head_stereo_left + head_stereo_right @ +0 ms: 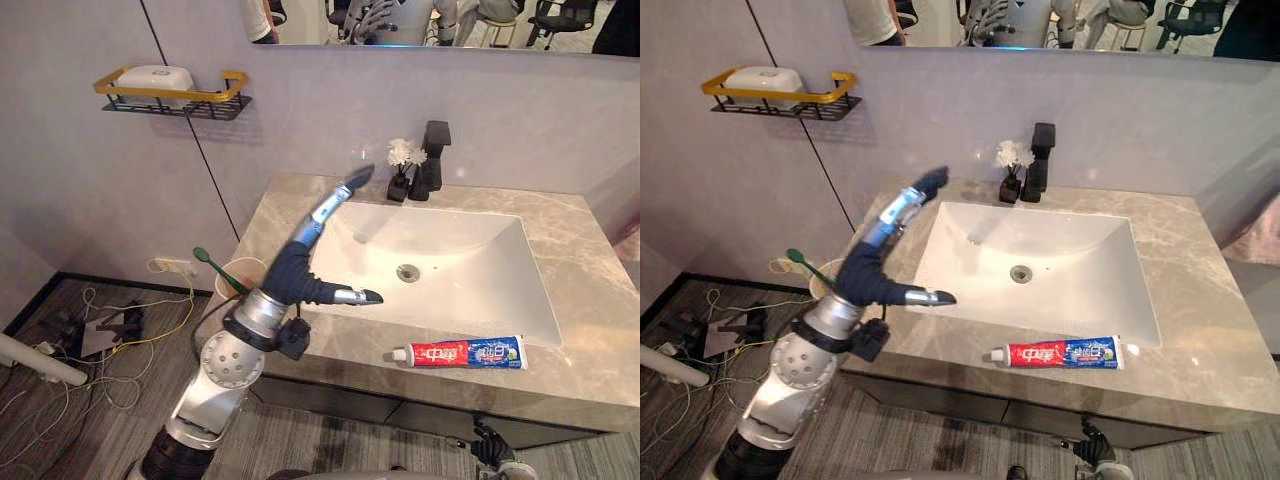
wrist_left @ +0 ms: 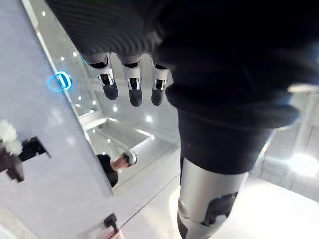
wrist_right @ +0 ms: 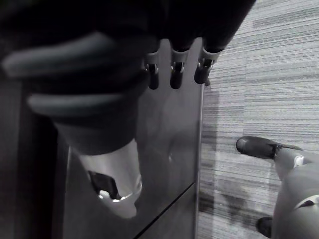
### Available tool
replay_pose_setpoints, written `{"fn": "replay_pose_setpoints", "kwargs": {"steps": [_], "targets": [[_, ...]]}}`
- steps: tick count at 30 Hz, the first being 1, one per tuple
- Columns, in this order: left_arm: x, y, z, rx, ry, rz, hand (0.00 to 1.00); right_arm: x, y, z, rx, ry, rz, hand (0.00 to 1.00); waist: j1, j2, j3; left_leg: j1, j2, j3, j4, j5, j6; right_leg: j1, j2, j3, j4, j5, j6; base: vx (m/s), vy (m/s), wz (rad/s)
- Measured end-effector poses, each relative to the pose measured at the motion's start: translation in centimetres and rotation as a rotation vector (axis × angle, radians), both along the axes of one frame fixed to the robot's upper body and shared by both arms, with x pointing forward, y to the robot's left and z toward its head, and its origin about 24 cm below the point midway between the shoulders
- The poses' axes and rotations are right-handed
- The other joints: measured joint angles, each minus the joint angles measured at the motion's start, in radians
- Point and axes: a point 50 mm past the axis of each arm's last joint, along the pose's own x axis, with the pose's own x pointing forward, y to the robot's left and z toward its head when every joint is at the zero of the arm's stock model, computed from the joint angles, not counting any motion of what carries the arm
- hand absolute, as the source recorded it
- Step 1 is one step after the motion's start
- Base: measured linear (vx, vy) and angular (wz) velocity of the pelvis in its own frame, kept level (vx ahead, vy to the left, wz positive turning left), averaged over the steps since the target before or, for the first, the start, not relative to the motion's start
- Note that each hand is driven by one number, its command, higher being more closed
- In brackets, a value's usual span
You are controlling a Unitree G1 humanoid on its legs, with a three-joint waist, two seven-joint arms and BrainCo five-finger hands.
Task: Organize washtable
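toothpaste (image 1: 456,354) lying loose on counter (image 1: 580,300) at sink's (image 1: 470,250) 6 o'clock | cup (image 1: 240,272) with toothbrush (image 1: 213,264) standing at 9 o'clock | left hand (image 1: 300,268) hovering over sink, fingers straight, holding nothing | right hand (image 3: 174,77) hanging low, fingers seemingly relaxed, empty | tidying looking barely begun

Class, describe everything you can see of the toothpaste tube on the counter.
The toothpaste tube lies flat on the marbled counter, on the front strip before the sink. Soft-looking plastic, red near its white cap, blue toward the flat end; the cap points to the robot's left. Only the counter touches it.
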Motion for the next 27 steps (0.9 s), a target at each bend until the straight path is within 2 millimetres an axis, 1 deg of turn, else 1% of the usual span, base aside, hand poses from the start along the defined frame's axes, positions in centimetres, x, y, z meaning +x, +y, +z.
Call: {"fn": "replay_pose_setpoints", "kwargs": {"steps": [9,11,15,18,19,22,27], "targets": [[-0.1,-2.8,-4.2,0.150,0.125,-0.047,0.00,0.3,0.3,0.1,-0.006,-0.022,-0.018,0.00,-0.002,-0.005,0.004,-0.006,0.001,0.013,-0.001,0.000,0.000,-0.012,0.000,0.015,0.000,0.004,0.001,-0.01,0.012,-0.05],[-0.3,-3.2,-4.7,0.171,0.134,-0.055,0.00,0.5,0.2,0.3,-0.010,-0.035,-0.019,0.00,-0.007,-0.009,0.007,-0.006,0.001,0.015,-0.001,0.000,0.000,-0.013,0.000,0.016,0.000,0.004,0.001,0.00,0.000,0.00],[-0.7,-4.3,-5.7,0.209,0.155,-0.084,0.00,0.8,0.1,0.4,-0.012,-0.045,-0.027,0.00,-0.022,-0.008,0.013,-0.006,0.001,0.019,-0.003,0.000,0.000,-0.015,-0.001,0.020,0.001,0.003,0.001,0.00,0.003,-0.01],[-1.0,-5.0,-6.5,0.249,0.163,-0.104,0.00,0.8,-0.1,0.5,-0.015,-0.047,-0.036,0.00,-0.023,-0.004,0.019,-0.004,0.003,0.029,-0.005,0.000,0.000,-0.018,0.000,0.029,0.001,0.003,0.001,0.00,0.011,-0.09],[-1.2,-5.4,-6.8,0.267,0.163,-0.116,0.00,0.9,-0.2,0.5,-0.018,-0.051,-0.044,0.00,-0.023,0.001,0.027,-0.003,0.004,0.036,-0.005,0.000,0.000,-0.025,0.000,0.036,0.012,0.003,0.001,-0.01,0.013,-0.13],[-1.1,-5.6,-7.2,0.303,0.151,-0.108,0.00,1.1,-0.3,0.6,-0.022,-0.060,-0.048,0.00,-0.026,0.006,0.044,-0.004,0.004,0.043,-0.003,0.000,0.000,-0.036,0.000,0.044,0.031,-0.001,0.003,-0.02,0.014,-0.09],[-1.2,-6.2,-7.8,0.348,0.142,-0.119,0.00,1.2,-0.4,0.7,-0.032,-0.062,-0.060,0.00,-0.027,0.002,0.061,-0.005,0.003,0.045,0.000,0.000,0.000,-0.051,-0.001,0.049,0.063,-0.014,0.004,-0.02,0.004,-0.01]]}}
